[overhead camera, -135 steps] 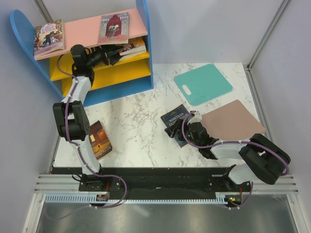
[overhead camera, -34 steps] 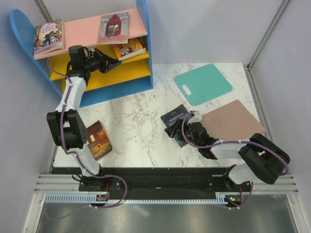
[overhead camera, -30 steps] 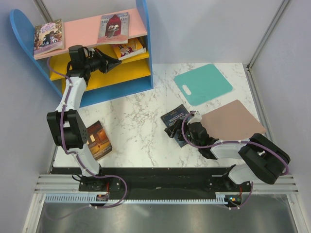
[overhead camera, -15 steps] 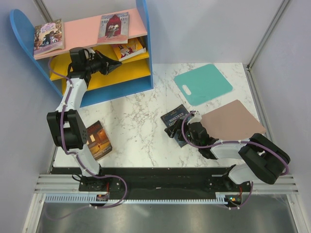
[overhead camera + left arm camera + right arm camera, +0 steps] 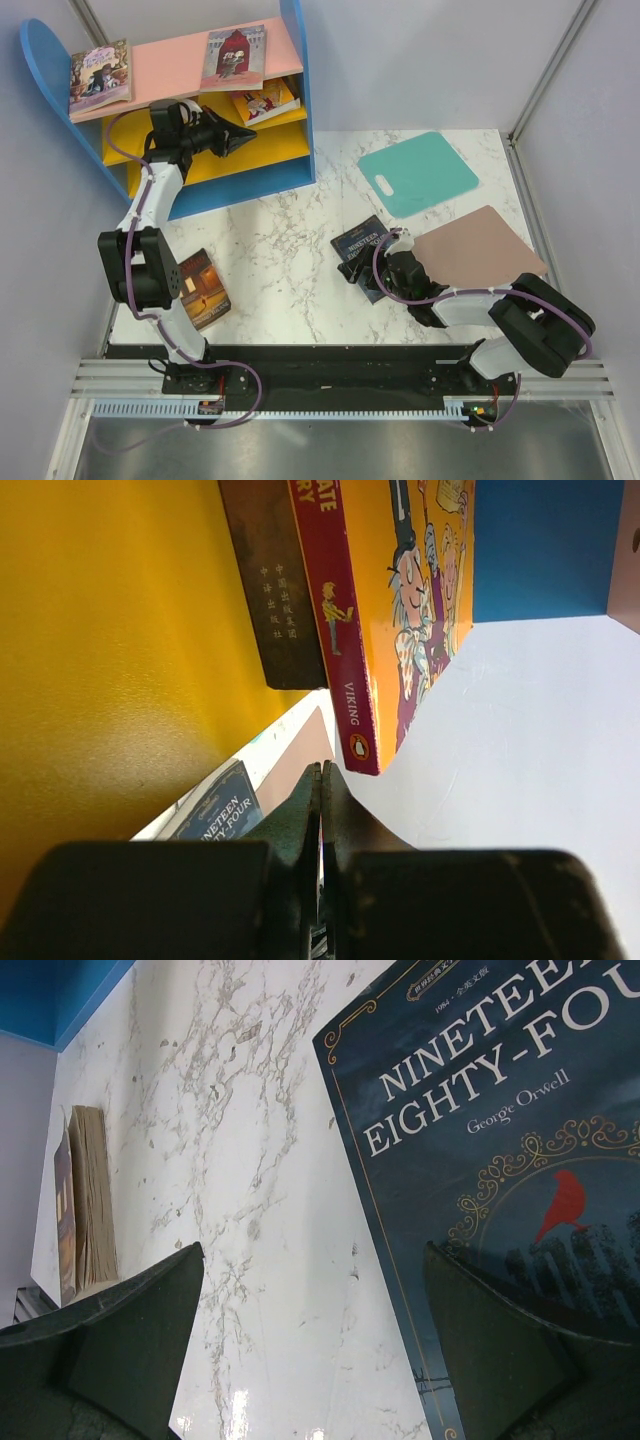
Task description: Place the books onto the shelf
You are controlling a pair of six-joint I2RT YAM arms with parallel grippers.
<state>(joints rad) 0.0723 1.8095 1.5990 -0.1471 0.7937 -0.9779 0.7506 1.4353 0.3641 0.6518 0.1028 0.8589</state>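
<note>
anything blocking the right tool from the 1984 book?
Nothing visible. The open right tool sits at the edge of the 1984 book, one finger over its cover, the other over bare table.

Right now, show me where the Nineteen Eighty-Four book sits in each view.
Top external: the Nineteen Eighty-Four book lies right of centre on the table.
Left wrist: only a corner shows, at the bottom left.
Right wrist: its cover fills the upper right.
Shared landmark: the blue of the shelf.
</note>
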